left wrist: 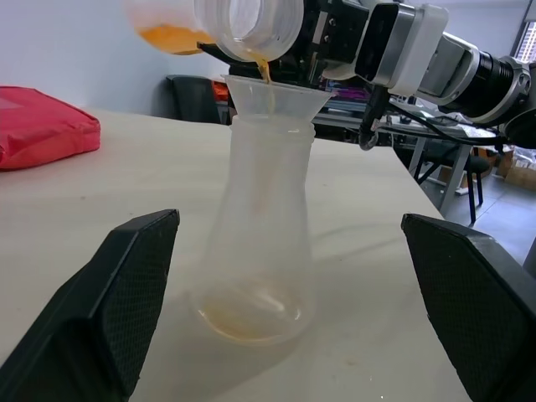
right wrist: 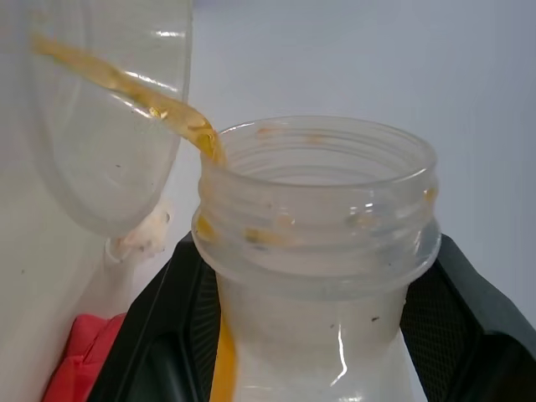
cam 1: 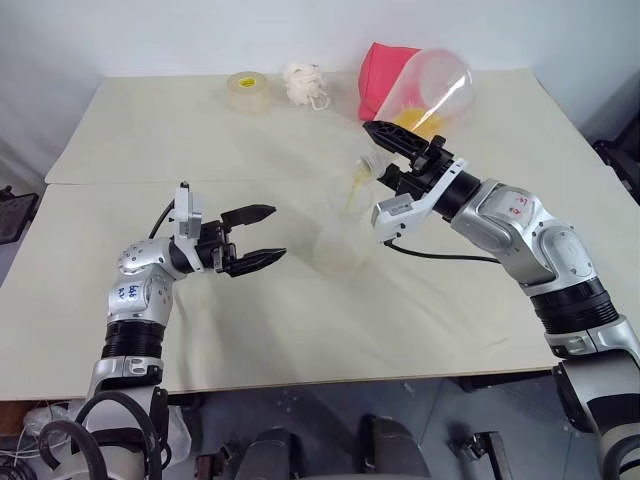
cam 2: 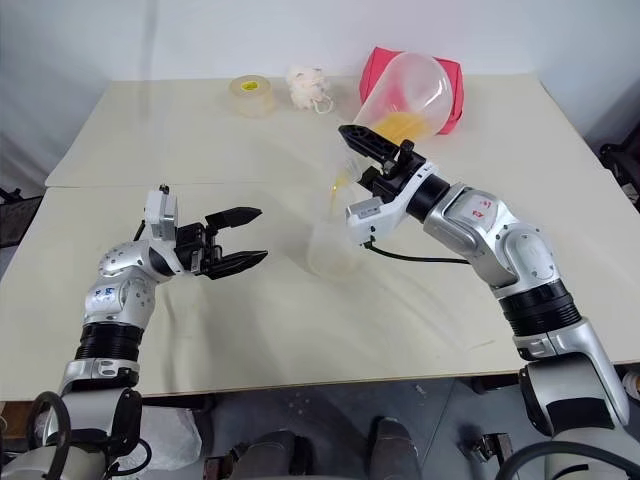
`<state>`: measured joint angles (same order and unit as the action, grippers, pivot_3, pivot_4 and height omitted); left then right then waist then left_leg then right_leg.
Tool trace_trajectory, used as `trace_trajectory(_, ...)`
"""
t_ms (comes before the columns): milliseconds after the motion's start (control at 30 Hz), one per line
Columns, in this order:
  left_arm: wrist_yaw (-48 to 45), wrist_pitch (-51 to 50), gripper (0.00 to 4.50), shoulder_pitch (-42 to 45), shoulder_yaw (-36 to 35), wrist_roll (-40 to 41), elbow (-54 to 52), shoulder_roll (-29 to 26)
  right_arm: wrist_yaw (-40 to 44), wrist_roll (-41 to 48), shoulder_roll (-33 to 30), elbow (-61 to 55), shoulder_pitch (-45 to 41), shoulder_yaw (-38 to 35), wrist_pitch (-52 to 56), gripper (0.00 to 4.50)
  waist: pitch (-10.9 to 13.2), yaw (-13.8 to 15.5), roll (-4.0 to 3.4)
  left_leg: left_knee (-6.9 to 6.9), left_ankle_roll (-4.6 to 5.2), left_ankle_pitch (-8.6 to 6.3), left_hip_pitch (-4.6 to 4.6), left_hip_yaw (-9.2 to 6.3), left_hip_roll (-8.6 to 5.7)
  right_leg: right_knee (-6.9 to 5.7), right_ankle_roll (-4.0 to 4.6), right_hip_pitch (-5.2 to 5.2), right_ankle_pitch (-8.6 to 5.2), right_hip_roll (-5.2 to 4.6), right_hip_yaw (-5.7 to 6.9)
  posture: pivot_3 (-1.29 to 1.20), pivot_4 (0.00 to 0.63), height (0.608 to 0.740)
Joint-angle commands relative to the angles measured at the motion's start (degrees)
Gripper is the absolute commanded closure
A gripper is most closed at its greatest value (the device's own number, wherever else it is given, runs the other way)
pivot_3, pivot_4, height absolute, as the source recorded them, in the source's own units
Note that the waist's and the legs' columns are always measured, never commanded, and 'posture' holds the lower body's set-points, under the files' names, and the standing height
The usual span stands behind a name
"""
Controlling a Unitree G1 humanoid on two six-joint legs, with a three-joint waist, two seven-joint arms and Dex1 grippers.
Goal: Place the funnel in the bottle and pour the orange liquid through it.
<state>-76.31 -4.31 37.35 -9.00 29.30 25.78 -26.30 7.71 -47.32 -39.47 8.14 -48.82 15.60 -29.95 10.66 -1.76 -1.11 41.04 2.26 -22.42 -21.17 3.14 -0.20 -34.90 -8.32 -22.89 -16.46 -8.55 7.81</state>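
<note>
Pouring step in hand, funnel already seated.

Near the front-left of the pale counter (cam 1: 150, 140): left tool (cam 1: 262, 237), black fingers spread wide, nothing held, hanging level and aimed at the flask from just beside it.

At the counter's middle: clear, colourless cone-shaped bottle (cam 1: 342, 240), wide base flat on the surface, upright, touched by neither tool. Seated in its narrow neck: small clear plastic funnel (left wrist: 274, 92), flared rim up. Only a thin film of translucent yellow-orange liquid (left wrist: 251, 322) pooled on the bottle's floor.

Just above the funnel: right tool (cam 1: 395, 140), clamped shut on the threaded neck of a larger rounded clear wide-mouthed vessel (cam 1: 435, 90), tipped mouth-down toward the funnel. Thin orange stream running from the vessel's lip into the funnel; most of the liquid still gathered in the vessel's belly.

Along the far edge: roll of clear tape (cam 1: 247, 92), white knotted scrap (cam 1: 305, 83), red pouch (cam 1: 378, 75) behind the vessel.

Next, by judgement: steeper tilt, gently, lip kept over the funnel's rim; too quick risks overflow or tipping the unsteadied bottle.
</note>
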Motion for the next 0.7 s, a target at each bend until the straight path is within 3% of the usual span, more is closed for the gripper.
trace_trajectory(33, -0.3, 0.3, 0.0, 0.4, -0.5, 0.6, -1.3, -0.5, -1.7, -0.7, 0.0, -1.7, -1.5, -0.7, -0.6, 2.05, 0.0, 0.0, 0.0, 0.0, 0.0, 0.0, 0.0, 0.0, 0.0, 0.0, 0.0, 0.0, 0.0, 0.0, 0.0, 0.0, 0.15, 0.74)
trace_trajectory(700, -1.0, 0.2, 0.0, 0.7, -0.4, 0.5, -0.8, -0.6, -6.6, -6.4, -0.7, 1.0, -2.9, 0.0, -3.4, 2.05, 0.0, 0.0, 0.0, 0.0, 0.0, 0.0, 0.0, 0.0, 0.0, 0.0, 0.0, 0.0, 0.0, 0.0, 0.0, 0.0, 0.15, 0.74)
